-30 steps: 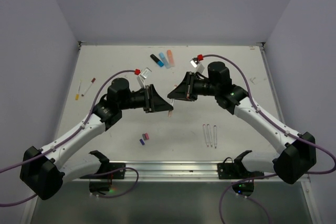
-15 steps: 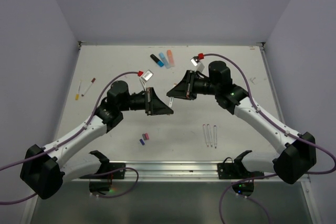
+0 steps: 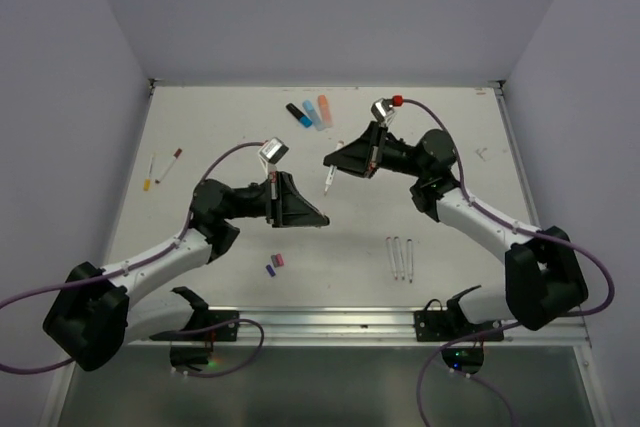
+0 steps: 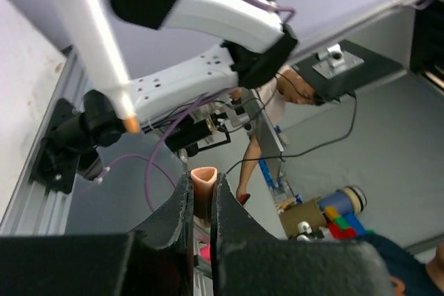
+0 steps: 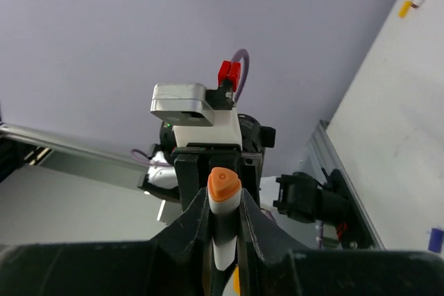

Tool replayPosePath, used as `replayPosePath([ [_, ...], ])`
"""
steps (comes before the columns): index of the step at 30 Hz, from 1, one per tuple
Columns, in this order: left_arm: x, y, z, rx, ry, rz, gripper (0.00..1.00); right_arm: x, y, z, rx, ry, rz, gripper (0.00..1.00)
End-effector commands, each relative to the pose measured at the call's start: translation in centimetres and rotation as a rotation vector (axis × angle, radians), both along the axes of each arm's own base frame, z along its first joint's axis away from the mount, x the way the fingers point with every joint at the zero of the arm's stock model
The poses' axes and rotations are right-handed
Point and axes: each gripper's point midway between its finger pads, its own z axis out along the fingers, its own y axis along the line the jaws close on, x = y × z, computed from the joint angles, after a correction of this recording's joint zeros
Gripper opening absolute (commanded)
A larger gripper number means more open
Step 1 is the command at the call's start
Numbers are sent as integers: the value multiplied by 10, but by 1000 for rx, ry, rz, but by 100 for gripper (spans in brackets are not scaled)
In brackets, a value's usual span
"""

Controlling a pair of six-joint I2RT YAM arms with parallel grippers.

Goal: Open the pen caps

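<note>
1. The left end effector [image 4: 202,186] is pressing its fingers together on a peach cap [image 4: 203,178]. The cap is standing between the fingertips with its hollow mouth tilted toward the wrist.
2. The right end effector [image 5: 223,202] is clamping a white pen barrel [image 4: 96,39] close to its orange rear end. Seen from above, the barrel is lying about level with the nib toward the near side, and it is not touching the surface.
3. The barrel is sitting toward the far side of the cap and clearly apart from it. Its long axis is no longer lining up with the cap's mouth, so the cap is looking fully off (judging by the gap and the exposed nib).
4. The purple and pink caps [image 3: 275,265] are lying on the desk just to the near side of the left end effector. The left arm is the nearer one, so that spot is probably where the peach cap is heading.
5. Two capped pens [image 3: 170,167] are waiting by the desk's left edge, also nearer the left arm.
6. A second ago the two end effectors were meeting nose to nose at mid-desk, and the left fingers were standing wider. Now the left one is sitting higher and nearer the arm bases, while the right one is sitting higher and farther back.
</note>
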Motion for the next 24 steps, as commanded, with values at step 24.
replayPosePath([
  [24,12,144,-249,1196,403,722,0,-62,-236,-211,-1432,387,-377,0],
])
